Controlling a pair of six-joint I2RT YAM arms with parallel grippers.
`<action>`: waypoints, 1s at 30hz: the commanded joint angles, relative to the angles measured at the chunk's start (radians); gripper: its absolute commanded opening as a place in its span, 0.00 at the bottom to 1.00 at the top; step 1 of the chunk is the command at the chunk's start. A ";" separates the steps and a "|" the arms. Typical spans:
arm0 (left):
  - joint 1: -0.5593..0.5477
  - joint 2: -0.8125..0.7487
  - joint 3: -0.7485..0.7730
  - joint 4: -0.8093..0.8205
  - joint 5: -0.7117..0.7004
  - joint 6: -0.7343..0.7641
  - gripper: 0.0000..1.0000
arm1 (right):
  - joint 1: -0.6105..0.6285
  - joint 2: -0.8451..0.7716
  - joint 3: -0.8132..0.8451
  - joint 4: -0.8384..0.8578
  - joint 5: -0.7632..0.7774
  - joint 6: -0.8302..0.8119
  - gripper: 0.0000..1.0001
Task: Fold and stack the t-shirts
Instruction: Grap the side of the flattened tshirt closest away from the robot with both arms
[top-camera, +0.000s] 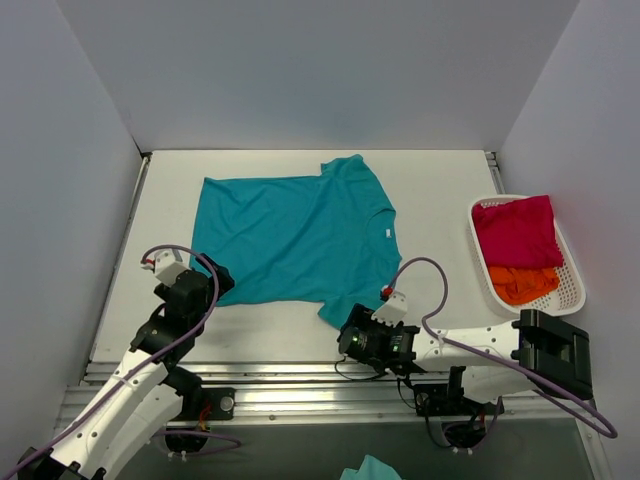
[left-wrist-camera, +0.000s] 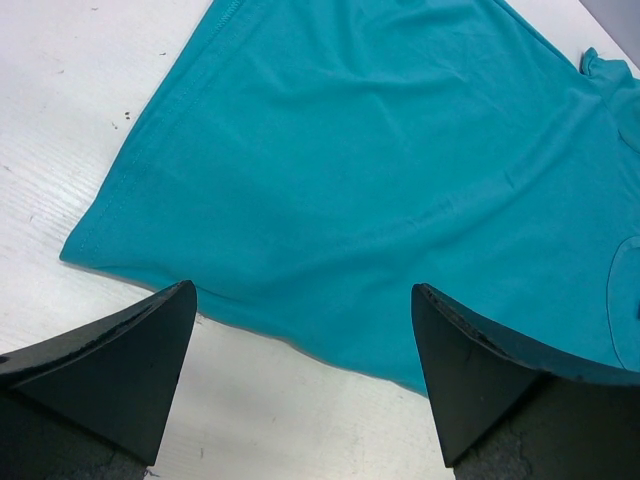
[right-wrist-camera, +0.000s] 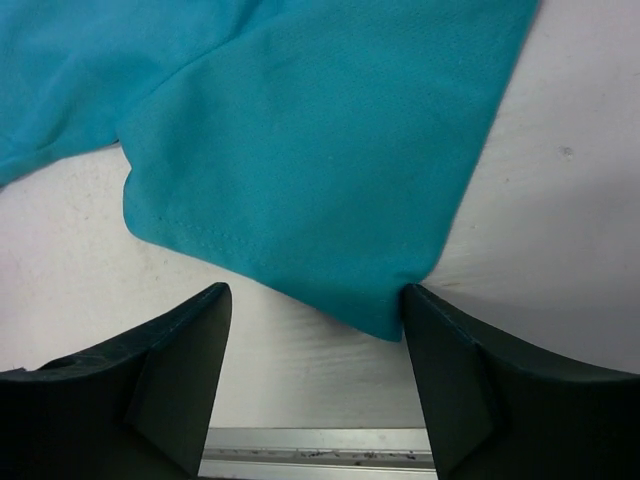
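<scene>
Black, wide-spread jaws mark the left tool (top-camera: 216, 284), which hovers open and empty at the near-left corner of the teal t-shirt (top-camera: 300, 235). In the left wrist view the left tool (left-wrist-camera: 305, 300) sits just short of the garment's near edge, a position that suits a pinch on that edge for a fold. The teal t-shirt (left-wrist-camera: 400, 170) lies spread flat on the white surface (top-camera: 440, 190), hem to the left and collar to the right, with its white neck label (top-camera: 388, 232) showing; this layout exposes both near corners to the two arms. The right tool (top-camera: 350, 335) is low at the near sleeve (right-wrist-camera: 320, 170). There the right tool (right-wrist-camera: 315, 295) has its jaws apart around the sleeve corner, one finger touching the cloth edge, with no grip made. At far right, the white slotted basket (top-camera: 574, 282) holds the crimson t-shirt (top-camera: 515, 230) and the orange t-shirt (top-camera: 522, 284), bunched and unfolded, so judged progress is early.
</scene>
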 joint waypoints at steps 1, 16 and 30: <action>-0.007 -0.001 0.004 0.045 0.010 0.020 0.97 | -0.024 0.038 -0.057 -0.018 -0.034 0.003 0.64; -0.006 -0.005 0.021 -0.056 -0.048 -0.065 0.96 | -0.052 -0.014 -0.083 -0.044 -0.035 -0.023 0.00; -0.021 0.313 0.128 0.002 0.041 -0.080 0.94 | -0.329 -0.255 -0.074 -0.074 -0.011 -0.313 0.00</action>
